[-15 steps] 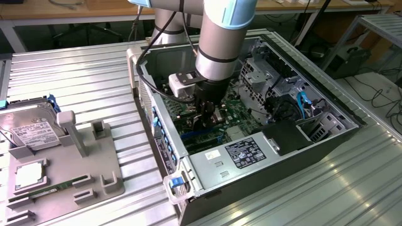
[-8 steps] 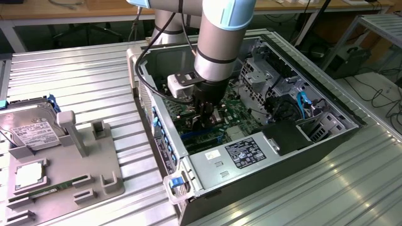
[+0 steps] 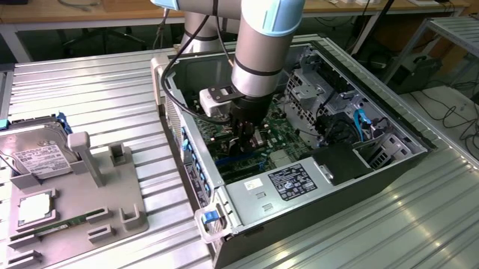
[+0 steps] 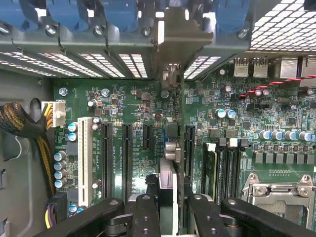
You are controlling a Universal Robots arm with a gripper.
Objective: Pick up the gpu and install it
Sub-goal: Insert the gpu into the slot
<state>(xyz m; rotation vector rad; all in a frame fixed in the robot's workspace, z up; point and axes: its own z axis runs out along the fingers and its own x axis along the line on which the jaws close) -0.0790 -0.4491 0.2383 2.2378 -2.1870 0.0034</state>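
End effector [image 3: 245, 140] sat mid-frame inside the open PC case [image 3: 389, 168], fingers [image 4: 148, 207] narrowly parted and clamped on the gpu [image 4: 170, 143], card edge-on, upright over the motherboard [image 4: 123, 103] slots, bracket against the rear slot panel.

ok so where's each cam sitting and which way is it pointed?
Exterior view: off the arm, raised, looking down at the open PC case on the metal table; the arm's forearm and gripper reach into it.
Wrist view: on the wrist, looking past its black fingers at the motherboard, with the gpu edge-on between them.
Shared: gripper, gpu, motherboard, case.
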